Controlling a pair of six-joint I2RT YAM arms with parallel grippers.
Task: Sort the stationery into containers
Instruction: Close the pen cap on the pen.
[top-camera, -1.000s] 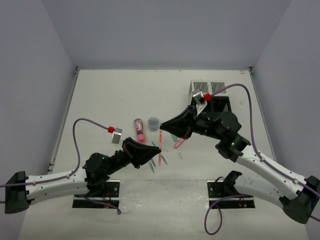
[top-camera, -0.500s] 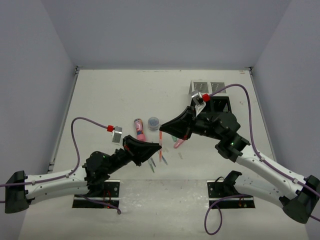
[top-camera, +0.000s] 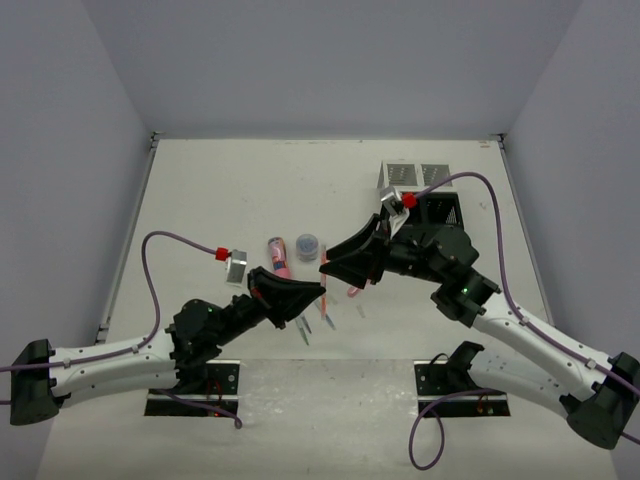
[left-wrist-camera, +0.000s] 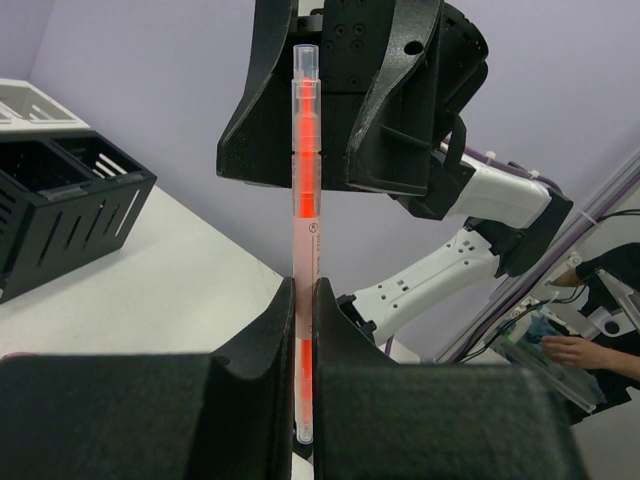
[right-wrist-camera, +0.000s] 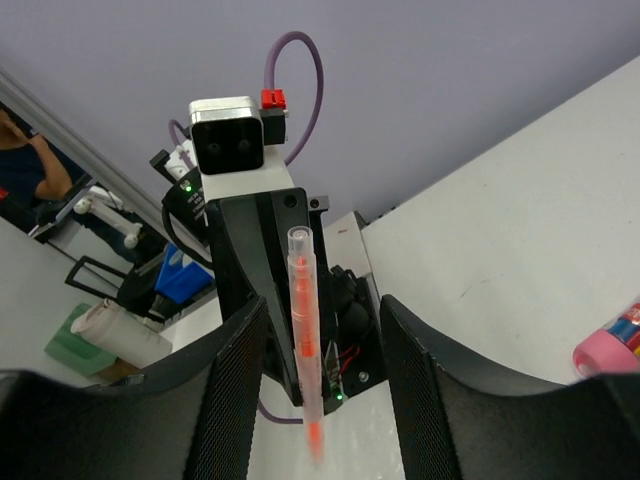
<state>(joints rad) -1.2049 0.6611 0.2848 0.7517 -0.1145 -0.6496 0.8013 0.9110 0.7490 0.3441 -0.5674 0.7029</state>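
Note:
A thin orange pen (left-wrist-camera: 304, 190) is clamped near its lower end by my left gripper (left-wrist-camera: 303, 292), which is shut on it. The pen's other end stands between the fingers of my right gripper (right-wrist-camera: 322, 305), which is open with a gap on both sides of the orange pen (right-wrist-camera: 306, 330). In the top view the two grippers meet tip to tip over the table's middle, left gripper (top-camera: 318, 291) below right gripper (top-camera: 327, 262). The black container (top-camera: 441, 209) and the white container (top-camera: 402, 175) stand at the back right.
A pink marker (top-camera: 278, 258) and a small grey-blue pot (top-camera: 308, 243) lie left of the grippers. Thin grey pens and small clips (top-camera: 305, 327) lie scattered below them. The black container (left-wrist-camera: 60, 205) shows at the left of the left wrist view.
The right gripper's jaws have spread apart around the orange pen. The left gripper has stayed shut on the pen and shifted slightly toward the right arm.

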